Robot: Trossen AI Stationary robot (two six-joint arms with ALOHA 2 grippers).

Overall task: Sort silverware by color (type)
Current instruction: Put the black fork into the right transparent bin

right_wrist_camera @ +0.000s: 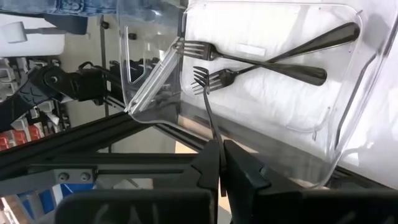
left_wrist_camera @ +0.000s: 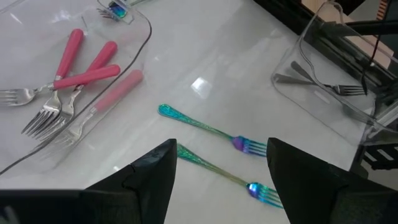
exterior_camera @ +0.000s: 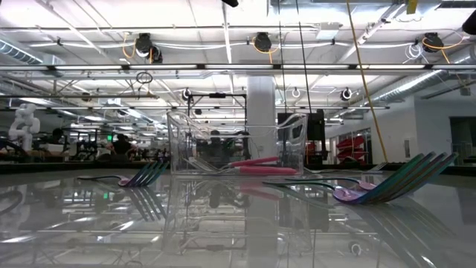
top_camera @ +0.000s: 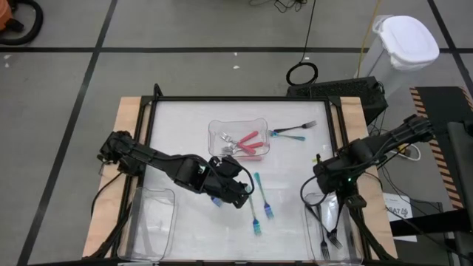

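Note:
Two teal forks lie flat on the white table at its middle. My left gripper hovers open above them, one finger to each side of the nearer fork, touching nothing. Several pink-handled forks lie in the clear tray toward the far side. My right gripper is shut on a dark grey fork over the near right tray, where two dark forks lie crossed. My right gripper pinches the dark fork's thin handle between its two fingers, near the handle's free end. The fork runs on forward in line with the fingers, slanting down. Its tines reach over the tray's end by the two lying forks; whether they touch, I cannot tell.
A second clear tray stands at the near left corner. Two more forks lie on the table right of the far tray. A black frame rims the table.

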